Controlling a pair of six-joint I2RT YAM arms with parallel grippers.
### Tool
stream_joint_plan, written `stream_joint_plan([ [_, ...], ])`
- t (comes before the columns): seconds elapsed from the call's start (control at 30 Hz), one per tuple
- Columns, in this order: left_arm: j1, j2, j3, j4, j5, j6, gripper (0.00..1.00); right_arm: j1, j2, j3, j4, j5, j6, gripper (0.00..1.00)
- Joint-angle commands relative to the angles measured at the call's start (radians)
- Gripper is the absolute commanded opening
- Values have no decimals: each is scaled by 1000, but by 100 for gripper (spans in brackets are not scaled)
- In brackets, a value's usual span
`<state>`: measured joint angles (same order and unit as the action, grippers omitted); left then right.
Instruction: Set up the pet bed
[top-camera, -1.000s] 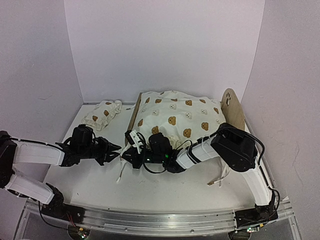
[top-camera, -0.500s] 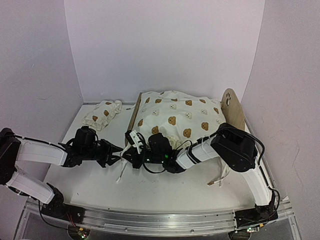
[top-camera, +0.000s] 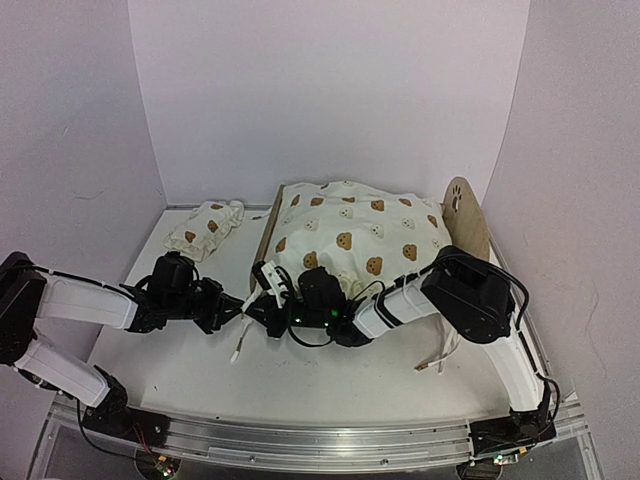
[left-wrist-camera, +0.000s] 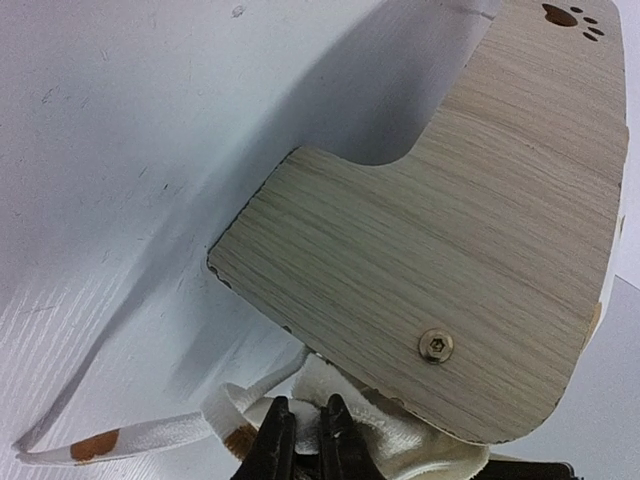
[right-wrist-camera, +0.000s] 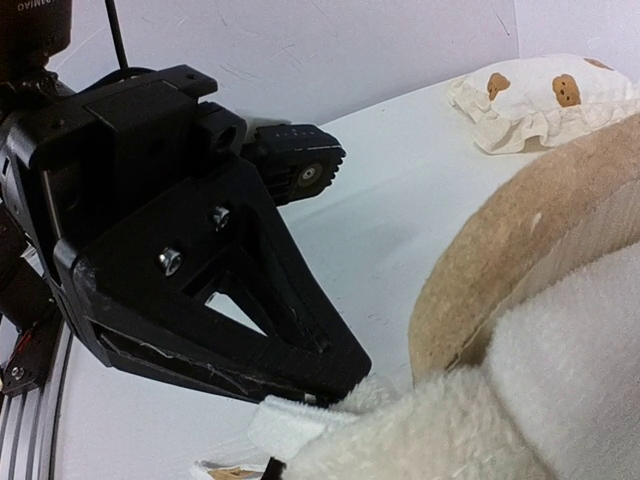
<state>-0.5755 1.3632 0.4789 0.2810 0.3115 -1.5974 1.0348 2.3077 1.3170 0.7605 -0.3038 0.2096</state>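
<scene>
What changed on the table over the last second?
The left gripper narrowed its open jaws until they pinch the cushion tie beside the pet bed. The right gripper stayed shut at the near corner of the cushion. The cushion, the small pillow and the pet bed did not move.

Bright even light, soft shadows, near foreground blurred.
</scene>
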Motion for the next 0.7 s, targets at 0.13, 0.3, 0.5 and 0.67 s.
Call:
stream_joint_plan([
  [0.13,-15,-18,38,29,13,17,0,5,-33,10,95,-17,-1,0],
  [0.3,-15,-58,14,33,-15,18,0,22,-110,-13,-62,93,87,20],
  [0.5,-14,-85,4,38,-21,5,0,117,-243,-84,-319,295,306,51],
  [0.67,-14,-84,2,47,-20,-2,0,181,-231,-127,-333,386,452,62],
])
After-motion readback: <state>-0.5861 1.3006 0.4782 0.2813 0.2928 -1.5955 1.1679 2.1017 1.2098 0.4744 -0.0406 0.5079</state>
